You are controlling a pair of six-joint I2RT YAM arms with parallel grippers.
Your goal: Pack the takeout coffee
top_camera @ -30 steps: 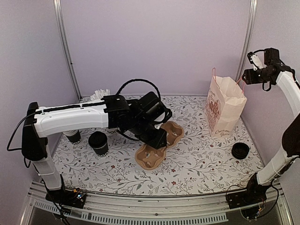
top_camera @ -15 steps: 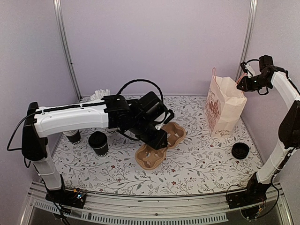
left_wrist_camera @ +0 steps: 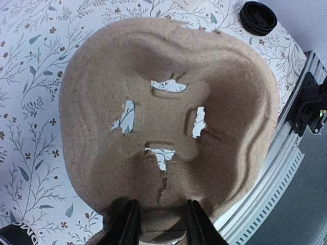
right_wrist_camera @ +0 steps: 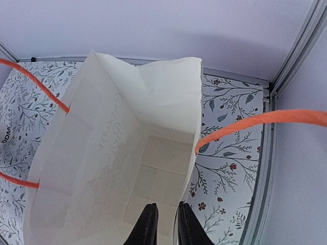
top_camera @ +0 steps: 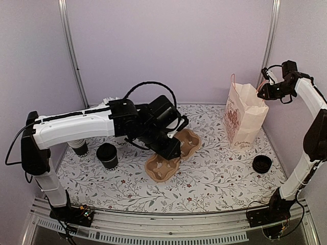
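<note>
Takeout coffee (top_camera: 107,154), the small black lidded paper cup, stands on the desk (top_camera: 219,178) at nine o'clock from the nearer left claw (left_wrist_camera: 161,212), clamped on a brown pulp tray (top_camera: 161,167); right claw (right_wrist_camera: 164,206) pinches the white paper bag (top_camera: 244,120).

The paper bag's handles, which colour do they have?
Orange. The handles show best in the right wrist view, against the white bag.
</note>
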